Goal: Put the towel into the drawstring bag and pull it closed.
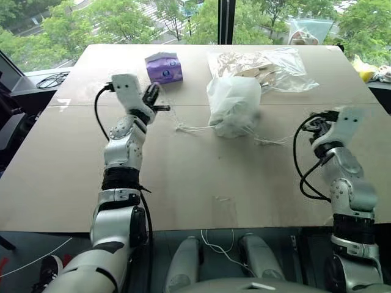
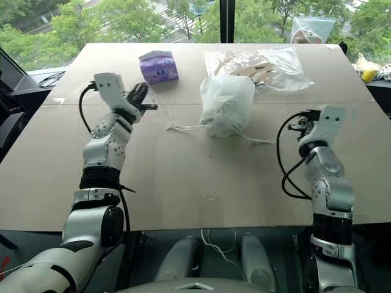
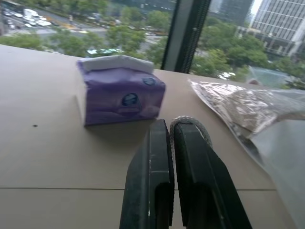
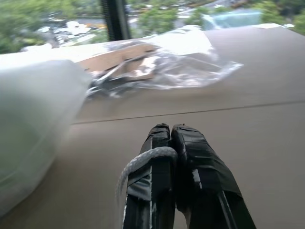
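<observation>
Bag (image 1: 233, 105): bulging, neck gathered toward the robot, lying between the two grippers; the towel is presumably inside, hidden by the fabric.
Cord (image 1: 194, 129): runs out from the neck toward each gripper, so each arm can take an end.
Left gripper (image 3: 172, 131): fingers pressed together, a loop of cord held between them; bag to its right, tissue pack (image 3: 119, 91) just ahead.
Right gripper (image 4: 170, 131): fingers together, a loop of cord (image 4: 143, 160) draped over one; bag to its left.
Stage: judged at or near closed.

Bare table (image 1: 201, 183) open before my arms, drawstring bag (image 1: 233, 105) at centre, tissue pack (image 1: 164, 67) and plastic bag (image 1: 269, 67) crowding behind.
</observation>
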Available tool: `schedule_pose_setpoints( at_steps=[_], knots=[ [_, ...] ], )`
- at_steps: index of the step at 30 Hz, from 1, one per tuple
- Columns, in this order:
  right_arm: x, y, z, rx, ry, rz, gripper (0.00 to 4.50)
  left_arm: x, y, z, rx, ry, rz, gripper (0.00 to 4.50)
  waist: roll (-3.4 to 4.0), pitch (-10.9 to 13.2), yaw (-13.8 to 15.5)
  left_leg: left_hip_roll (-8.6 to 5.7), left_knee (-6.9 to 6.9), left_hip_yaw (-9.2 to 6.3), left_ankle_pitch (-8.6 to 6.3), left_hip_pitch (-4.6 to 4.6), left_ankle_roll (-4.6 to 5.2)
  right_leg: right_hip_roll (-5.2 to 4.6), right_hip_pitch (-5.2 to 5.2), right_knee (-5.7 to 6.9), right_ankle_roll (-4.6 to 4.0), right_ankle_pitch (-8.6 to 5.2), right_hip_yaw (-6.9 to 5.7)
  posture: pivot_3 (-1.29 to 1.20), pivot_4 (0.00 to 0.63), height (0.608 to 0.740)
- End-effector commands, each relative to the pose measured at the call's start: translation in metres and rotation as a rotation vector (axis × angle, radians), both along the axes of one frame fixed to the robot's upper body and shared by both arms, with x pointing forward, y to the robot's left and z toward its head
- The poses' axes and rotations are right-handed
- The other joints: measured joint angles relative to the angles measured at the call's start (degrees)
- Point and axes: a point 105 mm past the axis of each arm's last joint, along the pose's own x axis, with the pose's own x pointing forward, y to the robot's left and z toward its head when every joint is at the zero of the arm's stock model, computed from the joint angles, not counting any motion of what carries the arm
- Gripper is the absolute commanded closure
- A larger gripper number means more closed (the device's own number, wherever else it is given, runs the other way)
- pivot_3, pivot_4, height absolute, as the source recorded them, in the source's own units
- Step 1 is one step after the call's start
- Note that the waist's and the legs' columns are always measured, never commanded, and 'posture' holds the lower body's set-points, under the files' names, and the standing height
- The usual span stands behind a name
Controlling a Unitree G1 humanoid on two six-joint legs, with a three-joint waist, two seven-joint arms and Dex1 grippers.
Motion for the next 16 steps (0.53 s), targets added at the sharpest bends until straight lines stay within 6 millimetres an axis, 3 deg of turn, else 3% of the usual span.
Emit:
schedule_pose_setpoints(
  at_steps=[1, 3, 4, 6, 11, 16],
  knots=[
    [-0.025, 0.006, -0.018, -0.139, 0.047, 0.202, 2.55, -0.041, -0.016, -0.006, 0.206, 0.041, -0.262, 2.11, -0.01, 0.01, -0.65, 0.02, -0.07, 0.01, 0.0, -0.01, 0.0, 0.0, -0.03, -0.05, 0.0, 0.0, 0.0, 0.0, 0.15, 0.74],
    [-0.028, -0.006, -0.021, -0.138, 0.051, 0.201, 1.6, -0.054, -0.01, -0.016, 0.26, 0.091, -0.291, 1.17, -0.01, 0.03, -0.84, 0.04, -0.07, 0.03, 0.0, 0.01, 0.0, 0.0, -0.04, -0.02, -0.01, -0.01, 0.01, 0.0, 0.15, 0.74],
    [-0.031, -0.013, -0.024, -0.132, 0.078, 0.227, 1.36, -0.058, 0.0, -0.019, 0.265, 0.111, -0.272, 0.94, -0.01, 0.04, -0.84, 0.04, -0.06, 0.04, 0.0, 0.03, 0.0, 0.01, -0.04, -0.01, -0.02, -0.02, 0.01, 0.0, 0.15, 0.74],
    [-0.042, -0.026, -0.028, -0.119, 0.136, 0.299, 0.35, -0.062, 0.02, -0.027, 0.29, 0.144, -0.208, 0.01, -0.01, 0.04, -0.69, 0.07, 0.08, 0.06, 0.02, 0.08, 0.01, 0.04, 0.0, 0.01, 0.14, -0.16, 0.01, 0.0, 0.15, 0.74],
    [-0.064, -0.054, -0.034, -0.044, 0.197, 0.384, 0.35, -0.088, 0.052, -0.044, 0.343, 0.205, -0.143, 0.01, -0.11, 0.09, -0.52, 0.15, 0.07, 0.11, 0.0, 0.9, 0.0, 0.04, 0.83, -0.03, -0.05, -0.35, 0.01, 0.0, 0.15, 0.74],
    [-0.076, -0.071, -0.036, -0.059, 0.203, 0.442, 0.35, -0.115, 0.073, -0.057, 0.355, 0.258, -0.112, 0.01, -0.12, 0.1, -0.23, 0.19, -0.01, 0.16, 0.0, 0.92, 0.0, 0.03, 0.81, -0.06, -0.08, -0.36, 0.01, 0.0, 0.15, 0.74]
  ],
)
